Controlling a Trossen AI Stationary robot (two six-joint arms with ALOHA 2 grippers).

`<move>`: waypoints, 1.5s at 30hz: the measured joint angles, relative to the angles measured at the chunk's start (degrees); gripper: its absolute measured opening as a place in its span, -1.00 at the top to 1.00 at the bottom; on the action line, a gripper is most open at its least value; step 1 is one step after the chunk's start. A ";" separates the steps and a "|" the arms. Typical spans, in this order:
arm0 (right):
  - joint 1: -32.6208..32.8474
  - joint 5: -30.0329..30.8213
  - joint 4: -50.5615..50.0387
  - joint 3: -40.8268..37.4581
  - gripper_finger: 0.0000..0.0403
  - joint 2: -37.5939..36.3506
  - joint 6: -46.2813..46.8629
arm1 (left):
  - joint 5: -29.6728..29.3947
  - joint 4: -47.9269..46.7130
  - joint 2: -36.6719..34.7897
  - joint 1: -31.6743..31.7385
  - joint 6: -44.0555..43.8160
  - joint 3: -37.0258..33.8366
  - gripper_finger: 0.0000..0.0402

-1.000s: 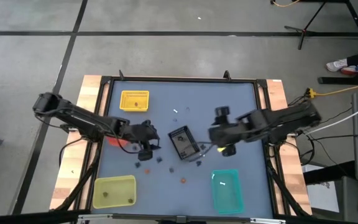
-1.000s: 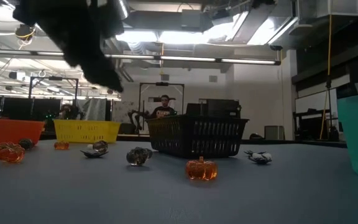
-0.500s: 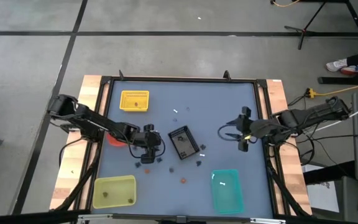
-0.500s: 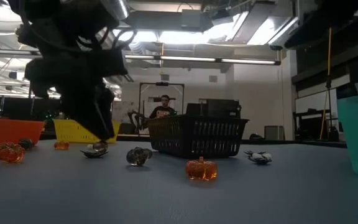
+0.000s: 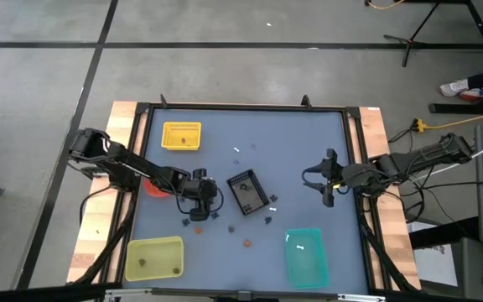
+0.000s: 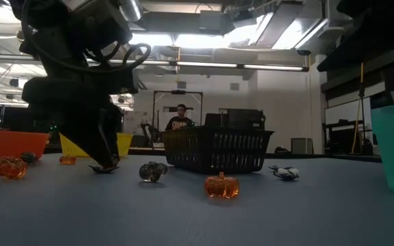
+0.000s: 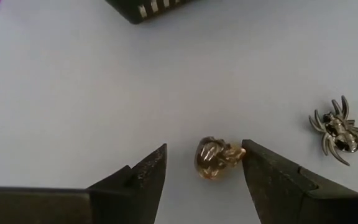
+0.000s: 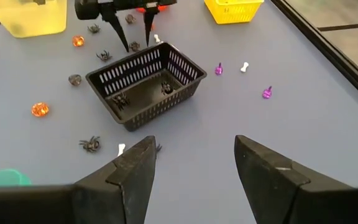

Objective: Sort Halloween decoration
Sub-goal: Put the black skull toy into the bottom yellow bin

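High view showed the left gripper (image 5: 195, 211) lowered to the grey table (image 5: 309, 151) just beside the black basket (image 5: 246, 191), with small trinkets scattered around it. From the left wrist view, its two dark fingers (image 7: 145, 177) stood spread apart on either side of a small amber skull trinket (image 7: 215, 158); one finger sat right against the skull, though whether it touched could not be told, and the other stood clear of it. A dark metal spider (image 7: 337, 132) lay on the table near that skull.

The right gripper (image 5: 326, 195) hung over the table well apart from the basket, toward the right edge. In the right wrist view its fingers (image 8: 132, 171) were spread wide and held nothing. That view looked down on the basket, which held two dark spiders (image 8: 120, 99), and on more pieces on the table around it: an orange pumpkin (image 8: 39, 109), another spider (image 8: 90, 144), and purple and white bits (image 8: 266, 93).

Low view showed a glassy orange pumpkin (image 6: 221, 185) in front of the basket. A yellow basket (image 5: 181, 136), a yellow-green tub (image 5: 153, 257) and a teal tub (image 5: 305, 254) sat near the table's edges.
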 joint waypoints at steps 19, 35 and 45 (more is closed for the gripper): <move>0.01 -0.02 -0.09 -0.11 -0.07 0.05 0.00 | 0.64 -0.16 0.00 0.01 -0.02 0.00 0.44; 0.00 -0.02 -0.11 -0.10 -0.07 0.06 -0.02 | 0.67 -0.20 0.00 0.01 0.02 0.00 0.58; 0.02 -0.02 -0.16 -0.10 -0.07 0.07 -0.02 | 3.27 -0.53 -1.85 0.10 -4.46 0.58 0.49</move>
